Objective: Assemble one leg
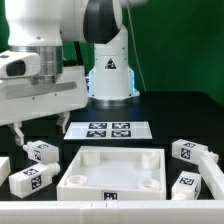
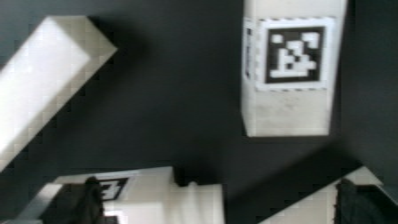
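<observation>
Several white legs with square tags lie on the black table. One leg [image 1: 40, 151] lies left of the tray, just under my gripper [image 1: 40, 130]. In the wrist view this leg [image 2: 160, 198] shows low between my fingers. My gripper [image 2: 221, 205] is open and holds nothing, its dark fingertips [image 2: 75, 200] standing wide apart above the table. Another leg [image 2: 290, 70] with its tag up lies farther off. More legs lie at the front left [image 1: 30, 179] and at the exterior view's right [image 1: 187, 150], [image 1: 186, 184].
The large white square tray-like piece [image 1: 80, 160] lies at the front centre. The marker board [image 1: 108, 129] lies behind it, before the robot base [image 1: 110, 75]. A white bar-shaped part [image 2: 54, 80] crosses the wrist view. Another white part [image 1: 210, 172] lies at the far right.
</observation>
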`<state>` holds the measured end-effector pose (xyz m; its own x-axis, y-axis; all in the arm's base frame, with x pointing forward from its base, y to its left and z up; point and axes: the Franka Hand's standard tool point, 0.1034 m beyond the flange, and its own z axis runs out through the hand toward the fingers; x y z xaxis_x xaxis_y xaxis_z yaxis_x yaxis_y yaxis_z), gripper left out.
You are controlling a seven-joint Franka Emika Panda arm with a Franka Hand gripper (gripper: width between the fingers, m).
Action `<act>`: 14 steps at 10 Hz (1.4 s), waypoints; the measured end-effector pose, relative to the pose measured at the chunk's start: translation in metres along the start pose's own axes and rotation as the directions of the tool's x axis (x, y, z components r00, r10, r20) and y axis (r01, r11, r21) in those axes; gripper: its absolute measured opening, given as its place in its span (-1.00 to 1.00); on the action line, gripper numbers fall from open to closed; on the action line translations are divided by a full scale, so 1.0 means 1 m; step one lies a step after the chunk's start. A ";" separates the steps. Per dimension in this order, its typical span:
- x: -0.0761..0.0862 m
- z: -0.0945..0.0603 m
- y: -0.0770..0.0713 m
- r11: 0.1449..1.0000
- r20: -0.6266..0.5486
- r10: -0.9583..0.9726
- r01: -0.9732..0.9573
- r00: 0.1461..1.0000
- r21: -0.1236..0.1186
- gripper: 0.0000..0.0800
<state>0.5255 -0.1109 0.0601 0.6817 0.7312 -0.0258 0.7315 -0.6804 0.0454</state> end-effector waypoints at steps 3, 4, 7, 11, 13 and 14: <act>0.018 -0.005 -0.008 0.997 0.103 0.045 -0.039 0.994 -0.063 0.62; 0.018 -0.004 -0.007 0.992 0.143 0.064 -0.048 0.988 -0.118 0.62; 0.015 -0.008 -0.006 0.991 0.293 0.089 -0.054 0.952 -0.125 0.62; 0.022 0.000 -0.023 0.997 0.474 0.065 -0.035 0.878 -0.072 0.62; 0.009 0.002 -0.018 1.000 0.596 0.018 -0.016 0.803 -0.008 0.62; 0.005 0.002 -0.008 1.000 0.604 -0.004 -0.001 0.797 0.009 0.62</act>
<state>0.5233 -0.1018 0.0572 0.5499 0.5557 -0.6236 0.7307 -0.6817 0.0369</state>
